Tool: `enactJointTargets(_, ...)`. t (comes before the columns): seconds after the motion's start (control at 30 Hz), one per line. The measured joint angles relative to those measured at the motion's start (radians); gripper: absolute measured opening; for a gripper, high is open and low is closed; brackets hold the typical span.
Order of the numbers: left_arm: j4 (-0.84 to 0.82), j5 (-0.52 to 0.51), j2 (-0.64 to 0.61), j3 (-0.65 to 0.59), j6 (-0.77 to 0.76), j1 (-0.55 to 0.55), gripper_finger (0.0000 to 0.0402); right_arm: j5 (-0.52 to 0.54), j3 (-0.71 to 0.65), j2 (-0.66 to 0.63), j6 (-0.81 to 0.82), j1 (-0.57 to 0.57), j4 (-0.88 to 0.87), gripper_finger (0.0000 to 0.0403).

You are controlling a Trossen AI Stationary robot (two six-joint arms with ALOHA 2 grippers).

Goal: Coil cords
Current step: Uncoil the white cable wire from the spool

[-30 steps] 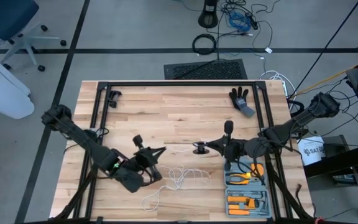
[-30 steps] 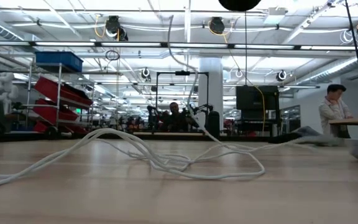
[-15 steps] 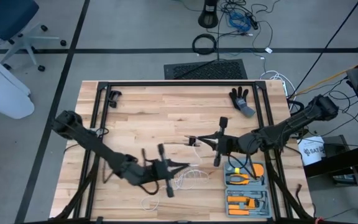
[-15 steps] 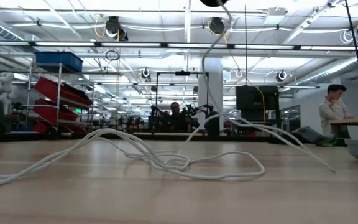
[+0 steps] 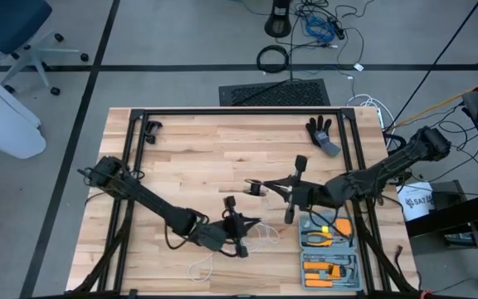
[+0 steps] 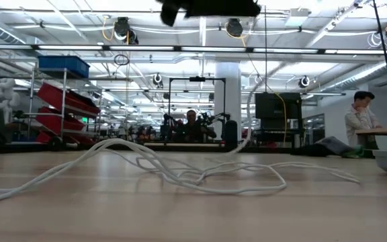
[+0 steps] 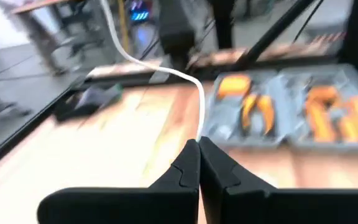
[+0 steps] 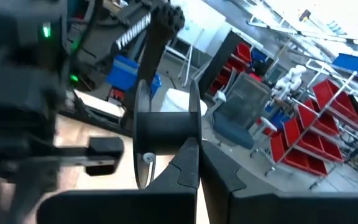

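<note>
High view: left tool (image 5: 256, 223) well above the front middle of the counter (image 5: 189, 158), fingers pinched together on the white cord (image 5: 265, 238); left wrist view shows the cord (image 7: 166, 65) rising straight out of the closed fingertips and arcing away. Right tool (image 5: 253, 187) reaches in from the right toward the counter's centre, fingers closed around the small black reel (image 5: 256, 189); in the right wrist view the reel (image 8: 166, 135) sits on edge between the fingertips, its two flanges and black hub showing. The rest of the cord lies in loose loops on the wood just in front of the left tool, one end trailing toward the front edge; low view shows these loops (image 6: 180, 176) sprawled flat. Grey tool tray (image 5: 330, 249) with orange-handled pliers sits right of the loops. Black glove (image 5: 322, 135) lies near the far right corner.
</note>
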Motion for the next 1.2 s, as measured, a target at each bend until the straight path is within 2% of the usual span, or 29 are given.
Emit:
enactJointTargets(0.2,-0.140,-0.073,-0.021,0.000,0.000,-0.003,0.0000,-0.005,0.000,-0.078,-0.024,0.053,-0.120,0.0000)
enactJointTargets(0.37,-0.245,-0.073,-0.051,0.000,0.000,-0.005,0.0000,-0.012,0.000,-0.133,-0.023,0.107,-0.268,0.0000)
enactJointTargets(0.57,-0.410,-0.066,-0.112,0.000,-0.006,-0.025,0.0001,-0.145,0.000,-0.175,-0.018,0.155,-0.368,0.0000)
enactJointTargets(0.7,-0.509,-0.041,-0.154,0.000,-0.023,-0.048,0.0027,-0.165,0.000,-0.181,-0.037,0.172,-0.454,0.0000)
enactJointTargets(0.8,-0.583,-0.040,-0.180,0.000,-0.058,-0.064,0.0062,-0.125,0.000,-0.177,-0.050,0.178,-0.528,0.0000)
enactJointTargets(0.97,-0.677,-0.041,-0.210,0.000,-0.156,-0.071,0.0106,0.008,0.000,-0.156,-0.055,0.176,-0.614,0.0000)
enactJointTargets(1.2,-0.701,-0.051,-0.220,0.000,-0.184,-0.071,0.0125,0.051,0.000,-0.110,-0.154,0.177,-0.636,0.0000)
